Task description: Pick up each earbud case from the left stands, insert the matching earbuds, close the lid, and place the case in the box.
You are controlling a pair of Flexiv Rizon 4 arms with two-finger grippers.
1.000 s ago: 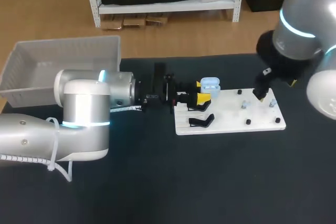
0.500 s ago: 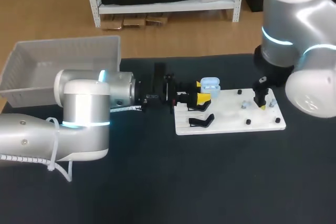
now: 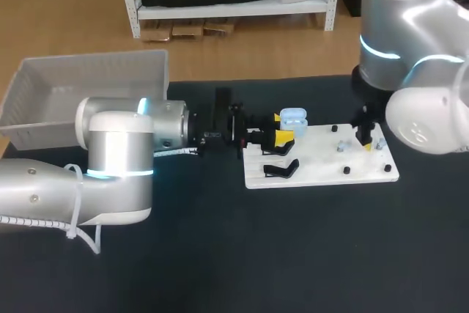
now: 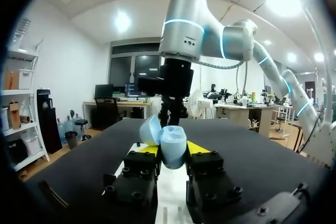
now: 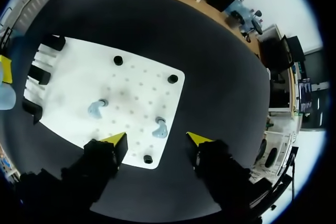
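Note:
My left gripper (image 3: 282, 135) is shut on a light blue earbud case (image 3: 293, 116) with its lid up, at the left end of the white board (image 3: 322, 170). In the left wrist view the earbud case (image 4: 172, 149) sits between the yellow tips of the left gripper (image 4: 173, 153). Two pale blue earbuds (image 5: 159, 128) (image 5: 96, 109) stand on the white board (image 5: 73, 82). My right gripper (image 5: 157, 139) hangs open above the board, with one earbud between its fingers and untouched. From the head view the right gripper (image 3: 364, 137) is between the two earbuds (image 3: 341, 146).
A white bin (image 3: 88, 82) stands at the back left of the table. An empty black stand (image 3: 281, 170) sits on the board's left part. Small black pegs (image 5: 118, 60) dot the board around the earbuds.
My right arm has come down over the board's earbuds. The left arm and the case have not moved.

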